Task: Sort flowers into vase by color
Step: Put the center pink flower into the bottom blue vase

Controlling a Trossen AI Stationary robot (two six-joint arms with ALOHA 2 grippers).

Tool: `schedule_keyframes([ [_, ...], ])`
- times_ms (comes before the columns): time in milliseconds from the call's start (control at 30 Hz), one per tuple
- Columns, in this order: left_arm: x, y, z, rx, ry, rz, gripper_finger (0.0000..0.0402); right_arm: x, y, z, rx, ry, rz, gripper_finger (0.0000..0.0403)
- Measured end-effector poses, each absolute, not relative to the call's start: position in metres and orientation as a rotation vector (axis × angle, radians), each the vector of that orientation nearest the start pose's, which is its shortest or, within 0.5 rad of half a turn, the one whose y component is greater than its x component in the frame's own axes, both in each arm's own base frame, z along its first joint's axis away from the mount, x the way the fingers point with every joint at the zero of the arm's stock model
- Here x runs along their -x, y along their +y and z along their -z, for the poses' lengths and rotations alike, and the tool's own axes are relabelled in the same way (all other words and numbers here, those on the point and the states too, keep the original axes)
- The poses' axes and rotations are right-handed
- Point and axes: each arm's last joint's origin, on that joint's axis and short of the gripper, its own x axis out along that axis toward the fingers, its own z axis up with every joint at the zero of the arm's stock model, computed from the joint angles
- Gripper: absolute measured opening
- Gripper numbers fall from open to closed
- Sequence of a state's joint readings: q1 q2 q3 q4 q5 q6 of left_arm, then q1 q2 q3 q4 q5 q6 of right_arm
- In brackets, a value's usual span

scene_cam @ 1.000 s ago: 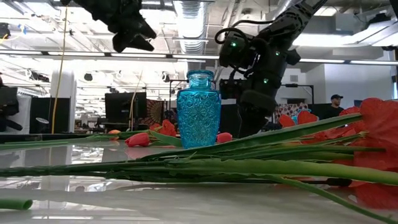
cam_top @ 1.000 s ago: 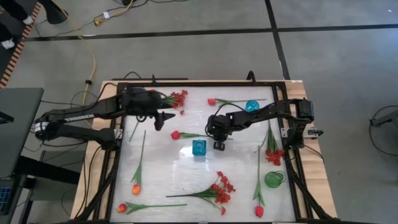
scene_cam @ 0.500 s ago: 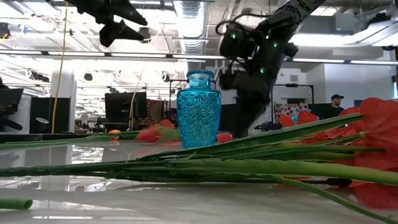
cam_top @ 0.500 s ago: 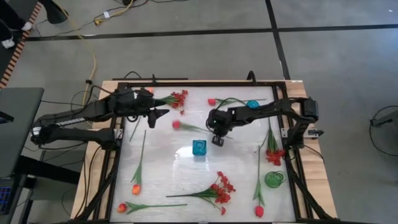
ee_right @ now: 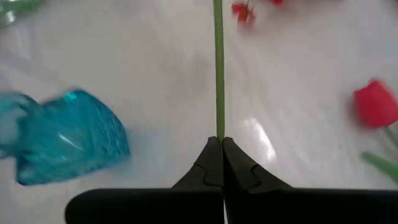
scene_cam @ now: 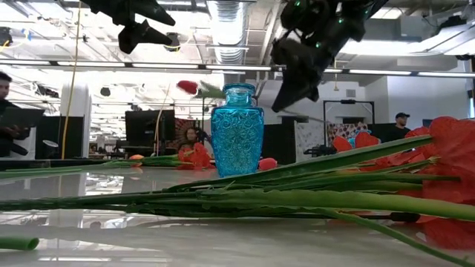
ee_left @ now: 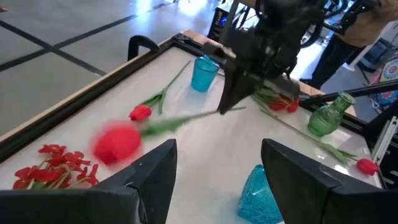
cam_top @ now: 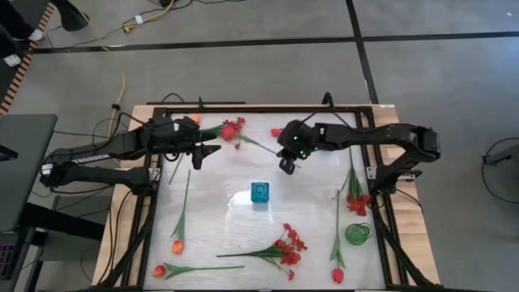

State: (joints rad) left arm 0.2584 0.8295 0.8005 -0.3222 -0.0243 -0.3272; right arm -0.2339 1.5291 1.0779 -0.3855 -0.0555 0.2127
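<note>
My right gripper [cam_top: 285,165] is shut on a red rosebud flower [cam_top: 229,130], which hangs in the air over the table's far middle. The bud shows blurred in the left wrist view [ee_left: 117,142] and level with the vase's neck in the low view [scene_cam: 188,87]. My left gripper [cam_top: 203,150] hovers open to the rose's left, raised above the table [ee_left: 217,186]. A blue vase [cam_top: 259,192] stands upright at the table's centre. A second blue vase [cam_top: 328,138] stands at the far side and a green vase [cam_top: 358,234] at the right. My right gripper pinches the rose's thin green stem at its bare end [ee_right: 218,134] between its two fingertips [ee_right: 211,155]. The stem runs straight on from the fingertips, in line with them. The fingers come from the table's right. The rose is lifted clear, its bud pointing toward the left arm.
Other flowers lie flat on the table: orange tulips [cam_top: 177,243] at the near left, a red spray [cam_top: 285,247] near the middle, a red spray [cam_top: 237,126] at the far side, another [cam_top: 357,201] and a rosebud [cam_top: 337,276] on the right, a rosebud [cam_top: 276,131] at the far side.
My right gripper has risen and moved toward the far edge, carrying the rose off the table; the bud has travelled from beside the central blue vase to the far middle, now in the air. My left gripper has drawn back a little toward the left and risen.
</note>
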Motion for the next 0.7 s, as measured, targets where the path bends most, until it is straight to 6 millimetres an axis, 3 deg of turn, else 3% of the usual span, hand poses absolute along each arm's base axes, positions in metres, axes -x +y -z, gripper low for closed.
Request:
schedule_keyframes([
  [333,-0.177,0.046,-0.316,0.423,0.241,-0.331,0.0222,-0.313,-0.077,-0.248,-0.339,0.744,0.273,0.0014],
  [567,-0.187,0.04,-0.275,0.565,0.09,-0.288,0.0222,-0.328,-0.08,-0.268,-0.419,0.472,0.229,0.0018],
  [700,-0.188,0.043,-0.258,0.618,-0.083,-0.328,0.0222,-0.336,-0.078,-0.28,-0.469,0.333,0.171,0.0018],
])
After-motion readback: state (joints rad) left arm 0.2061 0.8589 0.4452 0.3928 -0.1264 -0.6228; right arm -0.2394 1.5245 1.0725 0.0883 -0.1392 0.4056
